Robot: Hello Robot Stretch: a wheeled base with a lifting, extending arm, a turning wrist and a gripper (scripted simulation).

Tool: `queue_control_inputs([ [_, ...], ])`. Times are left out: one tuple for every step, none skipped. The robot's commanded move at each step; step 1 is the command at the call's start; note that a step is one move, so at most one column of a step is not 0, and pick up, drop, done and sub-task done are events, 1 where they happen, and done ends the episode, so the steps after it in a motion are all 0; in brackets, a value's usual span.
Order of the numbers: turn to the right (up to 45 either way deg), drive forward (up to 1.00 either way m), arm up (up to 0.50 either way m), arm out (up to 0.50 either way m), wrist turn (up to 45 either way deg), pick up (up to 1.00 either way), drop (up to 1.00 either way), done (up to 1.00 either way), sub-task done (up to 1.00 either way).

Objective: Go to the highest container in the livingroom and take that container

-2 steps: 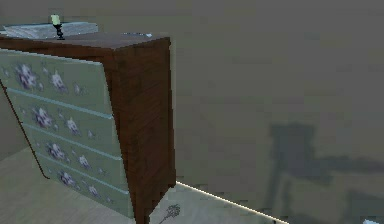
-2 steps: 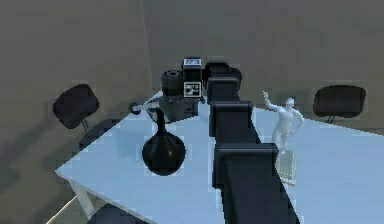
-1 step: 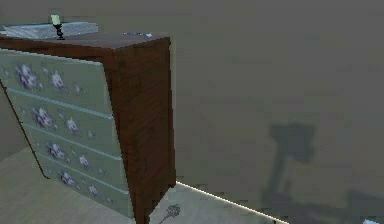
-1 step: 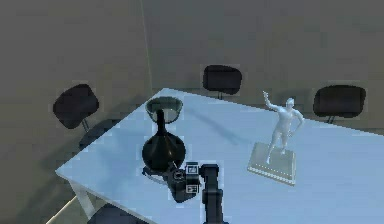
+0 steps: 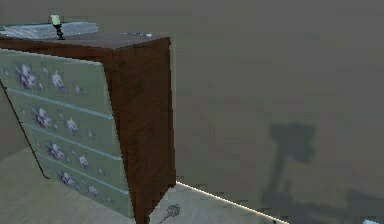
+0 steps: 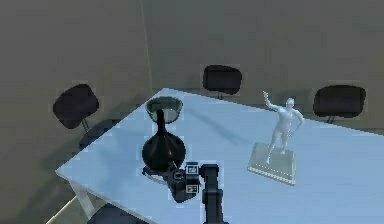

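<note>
Against the dark vase [image 6: 162, 145], the gripper [image 6: 174, 179] ends indistinctly.

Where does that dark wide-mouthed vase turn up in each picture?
Arm side view: the dark vase stands on the pale blue table, left of centre, left of the white statue.
Forward view: a brown dresser at left.
Shared landmark: plain grey wall, nothing surer.

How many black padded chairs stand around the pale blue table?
3 black padded chairs: one off the pale blue table's left corner, one at its far side, one at the arm side view's right. A dark shape at the bottom edge may be a fourth.
</note>
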Motion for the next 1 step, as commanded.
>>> queue_control_inputs([
  [0.0,0.0,0.1,0.0,0.0,0.0,0.0,0.0,0.0],
])
